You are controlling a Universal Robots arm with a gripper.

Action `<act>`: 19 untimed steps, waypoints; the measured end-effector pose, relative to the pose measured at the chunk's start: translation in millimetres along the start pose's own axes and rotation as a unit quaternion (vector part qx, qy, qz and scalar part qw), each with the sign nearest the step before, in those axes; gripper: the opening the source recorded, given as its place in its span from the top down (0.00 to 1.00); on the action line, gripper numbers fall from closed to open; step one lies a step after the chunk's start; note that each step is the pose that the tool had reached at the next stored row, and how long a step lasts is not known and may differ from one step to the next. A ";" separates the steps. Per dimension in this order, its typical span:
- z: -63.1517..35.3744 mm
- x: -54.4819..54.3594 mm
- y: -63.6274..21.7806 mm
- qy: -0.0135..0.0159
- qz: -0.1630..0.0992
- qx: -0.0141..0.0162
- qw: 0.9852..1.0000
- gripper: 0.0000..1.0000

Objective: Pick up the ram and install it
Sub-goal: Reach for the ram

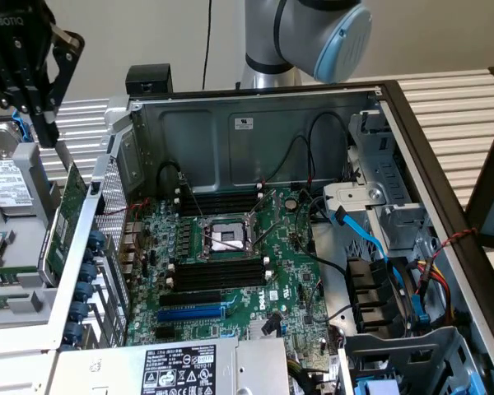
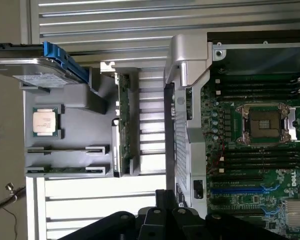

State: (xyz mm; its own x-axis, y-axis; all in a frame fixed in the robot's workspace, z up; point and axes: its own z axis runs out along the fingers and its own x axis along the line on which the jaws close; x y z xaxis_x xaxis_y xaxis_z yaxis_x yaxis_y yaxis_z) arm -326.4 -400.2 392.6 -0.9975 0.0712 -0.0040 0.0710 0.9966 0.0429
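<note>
The ram [image 2: 67,149] sits on edge in a slot of the gray tray [image 2: 80,130] outside the computer case [image 1: 255,123], near a processor chip [image 2: 43,121]. A second stick [image 2: 67,170] lies parallel just beside it. The gripper [image 1: 63,156] points down over the tray's tall green card [image 1: 68,210], jaws together and empty, apart from the ram. The arm's elbow [image 1: 329,29] is behind the case.

Ram [image 2: 67,170] parked off to the side of my claw [image 2: 166,196]

It is a long, thin green stick that I see edge-on, standing on its long edge in a slot of the grey tray [image 2: 80,120]. It lies below my claw and well apart from it, not gripped.
</note>
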 end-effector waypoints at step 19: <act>-0.6 84.9 -7.2 0.003 0.000 0.000 1.000 0.89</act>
State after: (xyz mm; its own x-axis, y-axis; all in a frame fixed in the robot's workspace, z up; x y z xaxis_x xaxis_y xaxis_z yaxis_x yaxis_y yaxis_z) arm -411.6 -401.4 392.6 -0.9974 0.0713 0.0027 0.0714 0.9965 0.0425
